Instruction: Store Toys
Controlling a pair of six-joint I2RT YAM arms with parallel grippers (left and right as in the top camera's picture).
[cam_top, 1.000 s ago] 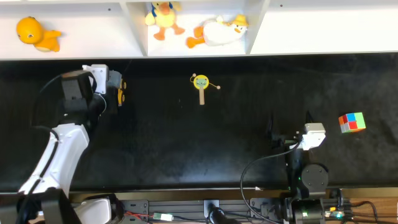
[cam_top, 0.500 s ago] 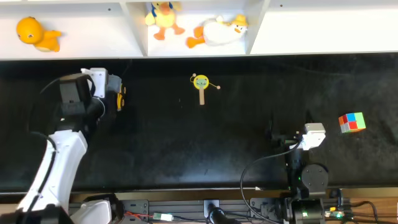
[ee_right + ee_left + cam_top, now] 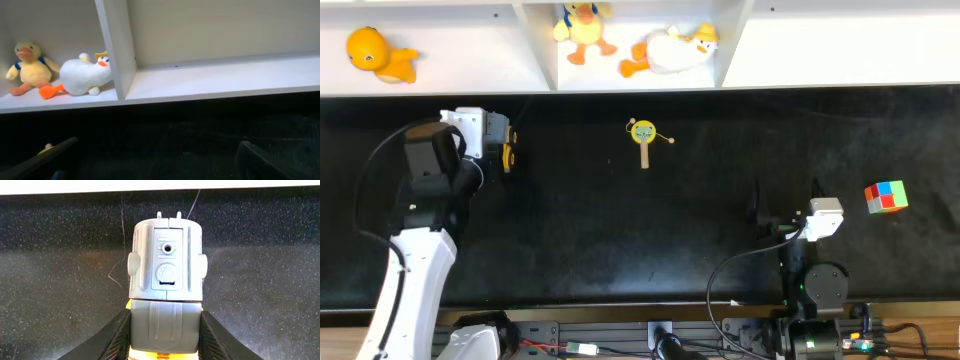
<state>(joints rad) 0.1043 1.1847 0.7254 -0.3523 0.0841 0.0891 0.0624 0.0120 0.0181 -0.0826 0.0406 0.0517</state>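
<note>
Left and right of the rattle (image 3: 643, 134) we see bare table (image 3: 620, 230) wide enough to pass. Behind it, the yellow duck (image 3: 583, 25) and white duck (image 3: 670, 50) crowd the shelf compartment (image 3: 600, 78).

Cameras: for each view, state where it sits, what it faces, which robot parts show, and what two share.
Top view: overhead, looking down at the table; left arm, right arm.
Left wrist view: left arm, facing the table; left claw gripping a toy.
Right wrist view: right arm, facing the shelf; open right claw.
Shared: top and right wrist show the white duck.
</note>
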